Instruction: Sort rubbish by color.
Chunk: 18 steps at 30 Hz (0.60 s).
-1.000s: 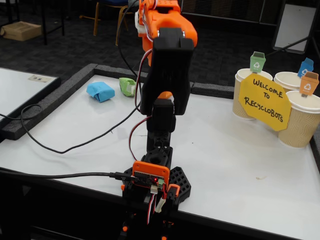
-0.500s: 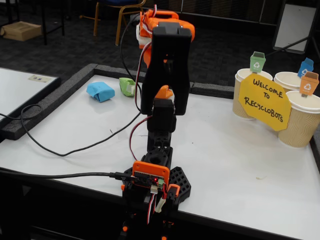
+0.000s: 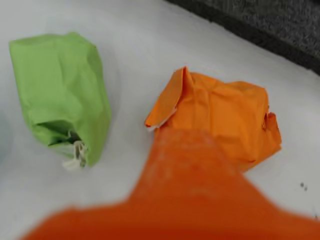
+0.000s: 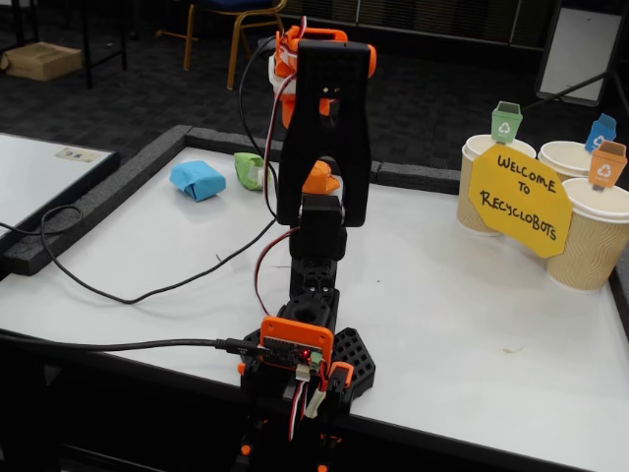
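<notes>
Aim matters: I centre on the orange wad (image 3: pixel 225 122), green wad (image 3: pixel 62 95) at nine o'clock, gripper (image 3: pixel 185 165) opening unclear.

Arm (image 4: pixel 324 138) pitched further forward, away from the fixed camera. Orange upper housing (image 4: pixel 295 44), large and high a second ago, now mostly tucked behind the black link. More of the orange wad (image 4: pixel 320 181) exposed beside that link. Red and white wires (image 4: pixel 280 93) hanging straighter. Loose black cable (image 4: pixel 147 292) on the tabletop lying slightly flatter.
</notes>
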{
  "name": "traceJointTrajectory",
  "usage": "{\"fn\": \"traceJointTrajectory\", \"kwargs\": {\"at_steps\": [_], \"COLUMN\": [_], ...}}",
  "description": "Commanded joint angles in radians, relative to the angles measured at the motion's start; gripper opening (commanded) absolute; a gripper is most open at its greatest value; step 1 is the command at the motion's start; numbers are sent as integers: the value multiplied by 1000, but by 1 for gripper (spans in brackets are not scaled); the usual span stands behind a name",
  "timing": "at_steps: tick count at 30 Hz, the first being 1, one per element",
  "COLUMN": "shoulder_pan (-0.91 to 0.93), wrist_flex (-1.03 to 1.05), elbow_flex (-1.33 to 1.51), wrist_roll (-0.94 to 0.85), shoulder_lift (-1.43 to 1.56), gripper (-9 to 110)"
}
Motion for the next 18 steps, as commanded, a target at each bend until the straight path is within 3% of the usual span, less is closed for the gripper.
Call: {"fn": "traceJointTrajectory", "kwargs": {"at_steps": [1, 12, 18], "shoulder_pan": [51, 95, 80], "wrist_flex": [-28, -63, -78], "elbow_flex": [-155, -137, -69], "wrist_roll": [8, 9, 8], "shoulder_lift": [31, 9, 9], "gripper": [6, 5, 15]}}
